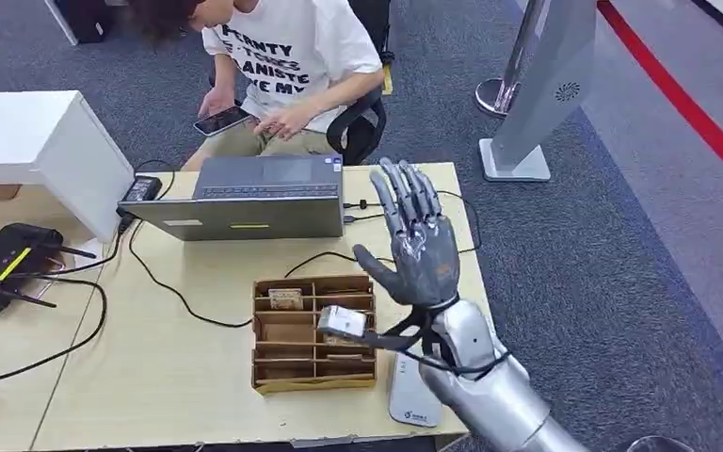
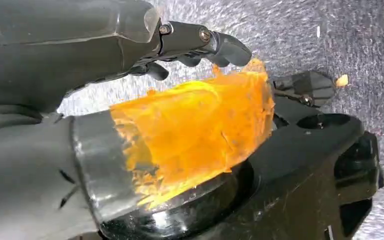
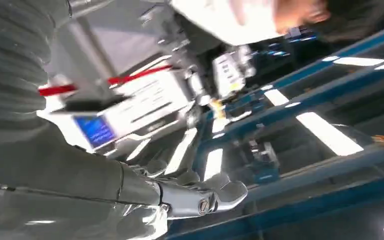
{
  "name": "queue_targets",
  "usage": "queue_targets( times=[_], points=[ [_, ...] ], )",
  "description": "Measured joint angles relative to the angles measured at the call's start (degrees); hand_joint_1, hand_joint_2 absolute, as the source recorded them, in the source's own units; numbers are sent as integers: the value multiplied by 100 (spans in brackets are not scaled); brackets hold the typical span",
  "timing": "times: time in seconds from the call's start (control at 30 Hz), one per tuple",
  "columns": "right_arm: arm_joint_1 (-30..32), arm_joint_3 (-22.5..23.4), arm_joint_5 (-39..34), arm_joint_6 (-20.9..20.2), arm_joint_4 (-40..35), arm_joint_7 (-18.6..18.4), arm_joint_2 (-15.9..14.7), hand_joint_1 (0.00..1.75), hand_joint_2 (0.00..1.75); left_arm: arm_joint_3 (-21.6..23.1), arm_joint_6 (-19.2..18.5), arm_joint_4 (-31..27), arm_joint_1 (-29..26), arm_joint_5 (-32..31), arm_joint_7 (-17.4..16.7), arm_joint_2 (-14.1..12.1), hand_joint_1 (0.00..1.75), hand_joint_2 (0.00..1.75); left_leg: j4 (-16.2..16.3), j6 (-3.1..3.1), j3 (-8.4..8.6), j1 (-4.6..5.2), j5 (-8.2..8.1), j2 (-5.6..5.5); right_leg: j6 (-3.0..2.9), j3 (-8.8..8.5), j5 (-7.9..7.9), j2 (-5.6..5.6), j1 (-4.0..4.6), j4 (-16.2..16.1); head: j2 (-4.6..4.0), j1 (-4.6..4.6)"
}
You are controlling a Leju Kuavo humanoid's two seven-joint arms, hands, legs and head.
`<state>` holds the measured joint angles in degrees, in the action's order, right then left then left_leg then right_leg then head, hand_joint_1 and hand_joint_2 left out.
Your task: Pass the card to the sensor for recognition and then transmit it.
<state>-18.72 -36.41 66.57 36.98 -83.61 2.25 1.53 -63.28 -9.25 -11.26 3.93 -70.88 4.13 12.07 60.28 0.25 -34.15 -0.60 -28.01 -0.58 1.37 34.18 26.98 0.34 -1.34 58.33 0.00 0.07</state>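
Observation:
A brown cardboard organiser stands at the table's front, with a patterned card lying in one of its rear compartments. A flat white sensor lies just right of the organiser at the table's front edge. My right hand is raised upright above the table, behind and to the right of the organiser, fingers spread and holding nothing. Its fingertips point up toward the ceiling lights in the right wrist view. My left hand hangs over grey carpet, fingers loosely bent and holding nothing.
A grey laptop stands open at the table's back, and a person sits behind it with a phone. At the left a black router trails cables across the wood. A white cabinet stands far left.

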Motion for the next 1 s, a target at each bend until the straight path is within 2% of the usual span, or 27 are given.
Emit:
queue_targets(
  times=[0.03,0.1,0.23,0.33,0.37,0.47,0.57,0.67,0.7,0.73,0.8,0.93,1.0],
  points=[
    [201,-53,-74,7,-208,48,-2,56,175,-39,18,0,1,42,0,7,0,0,0,0,0,0,-1,0,-1,2,2,1,0,-1,0,0],
    [663,-160,-405,15,-623,184,-2,141,175,-146,66,0,-3,173,0,33,0,0,-1,3,-1,0,-5,-3,4,-1,13,-5,0,-1,0,0],
    [1254,-300,-818,13,-1027,354,-33,169,175,-291,103,0,-15,293,0,68,0,0,-1,0,-3,0,-7,0,3,3,12,0,0,-1,0,0],
    [1471,-344,-1187,11,-1077,441,-114,175,175,-393,142,0,-15,348,0,92,0,0,-1,1,-3,0,-7,-1,4,1,12,-2,0,-2,0,2],
    [1527,-348,-1259,11,-1077,470,-147,171,175,-413,151,0,-19,359,0,96,0,0,-1,1,-3,0,-7,-1,3,1,11,-2,0,-2,0,0],
    [1711,-363,-1396,0,-1061,511,-225,175,175,-474,153,0,-15,402,0,107,0,0,-1,1,-2,0,-7,-1,3,-1,11,-2,0,-2,0,0],
    [1845,-363,-1433,0,-1022,522,-286,162,175,-533,155,0,-17,403,0,118,0,0,-1,1,-2,0,-7,-1,3,-1,11,-1,0,-2,0,0],
    [1896,-363,-1405,0,-996,562,-332,120,175,-542,155,0,-16,402,-4,118,0,0,-1,1,-2,0,-7,-1,3,0,11,-1,0,-2,0,0],
    [1899,-363,-1381,0,-989,562,-341,77,175,-542,155,0,-16,402,-11,118,0,0,-1,1,-2,0,-7,-1,3,0,11,-1,0,-2,0,-2],
    [1900,-363,-1340,-4,-976,555,-354,51,175,-542,153,0,-16,400,-11,118,0,0,-1,1,-2,0,-7,-1,3,0,11,-1,0,-2,0,-2],
    [1900,-363,-1254,-18,-954,503,-371,42,175,-544,151,0,-16,387,-13,118,0,0,-1,1,-2,0,-7,-1,3,0,11,-1,0,-1,0,-2],
    [1864,-368,-1112,-35,-880,446,-387,56,175,-544,138,0,-16,370,-13,114,0,0,-1,1,-2,0,-6,-1,3,-1,11,-1,0,-1,0,-2],
    [1804,-383,-1073,-44,-823,428,-387,56,175,-544,125,0,-16,361,-9,111,0,0,-1,1,-2,0,-6,-1,3,-1,10,-1,0,-1,0,0]
  ],
)
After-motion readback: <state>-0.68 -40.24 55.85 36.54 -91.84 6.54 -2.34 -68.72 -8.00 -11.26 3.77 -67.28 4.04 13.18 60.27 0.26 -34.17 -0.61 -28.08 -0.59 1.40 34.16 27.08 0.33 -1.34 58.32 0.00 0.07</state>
